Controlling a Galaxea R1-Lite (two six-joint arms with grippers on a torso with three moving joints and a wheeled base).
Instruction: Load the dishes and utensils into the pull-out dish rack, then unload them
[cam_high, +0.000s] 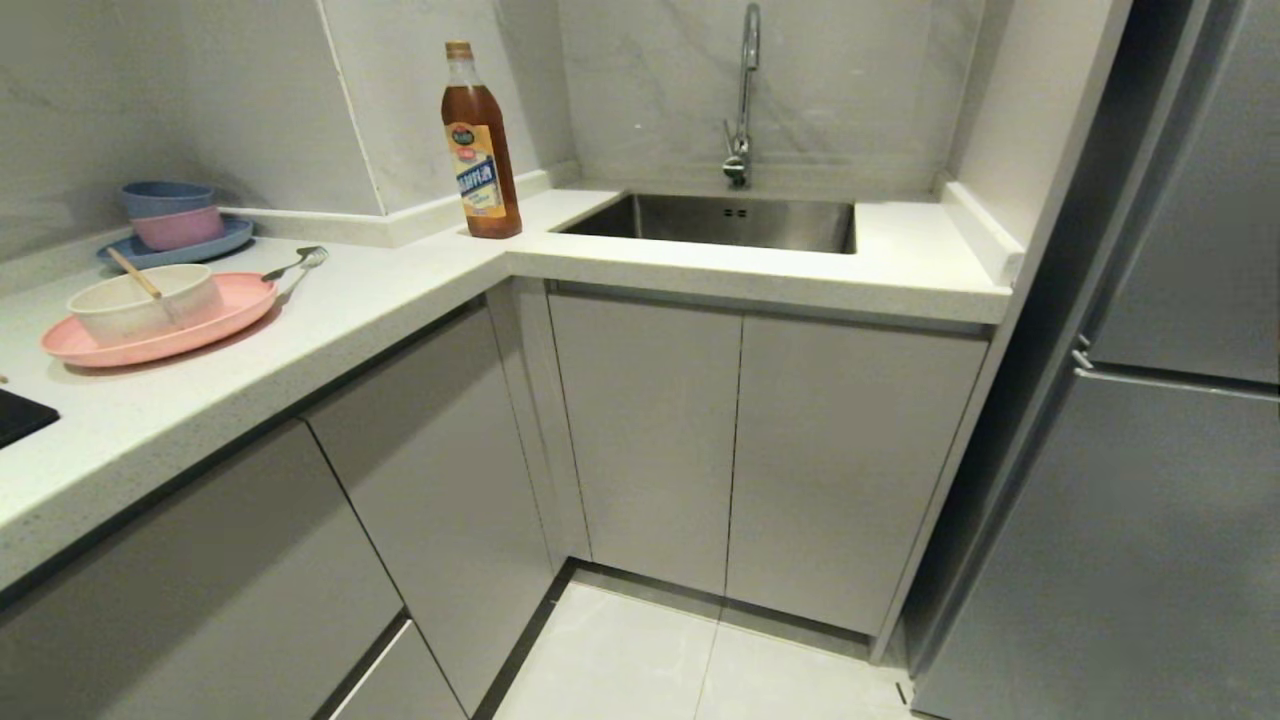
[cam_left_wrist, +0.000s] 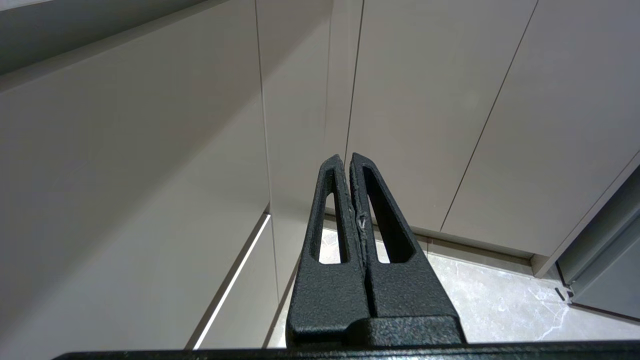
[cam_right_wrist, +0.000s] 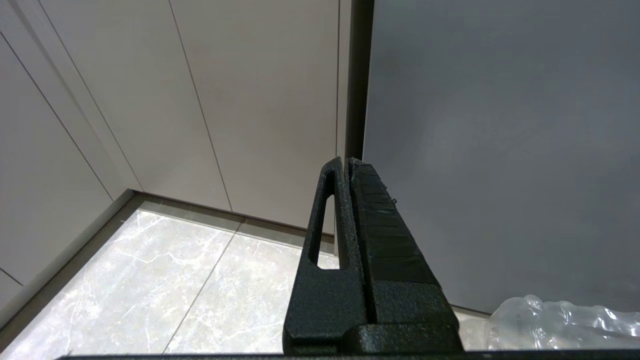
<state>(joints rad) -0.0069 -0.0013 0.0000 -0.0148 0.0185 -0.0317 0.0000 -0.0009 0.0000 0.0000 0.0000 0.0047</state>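
Observation:
On the left counter in the head view lies the large pink plate (cam_high: 238, 308). The cream-white bowl (cam_high: 150, 308) stands on it, with the pale chopsticks (cam_high: 135, 272) leaning inside. The metal spoon (cam_high: 298, 263) rests at the plate's far edge. The pull-out dish rack is hidden; every cabinet front is shut. Neither arm shows in the head view. My left gripper (cam_left_wrist: 347, 159) hangs low before the grey cabinet fronts, shut and empty. My right gripper (cam_right_wrist: 347, 162) hangs by the fridge side, also shut on nothing.
A blue plate (cam_high: 232, 237) with stacked blue and pink bowls sits behind the pink plate. A brown bottle (cam_high: 480, 150) stands at the counter corner beside the steel sink (cam_high: 720, 222) and faucet (cam_high: 745, 90). A grey fridge (cam_high: 1150, 500) fills the right. Crumpled clear plastic (cam_right_wrist: 550, 320) lies on the floor.

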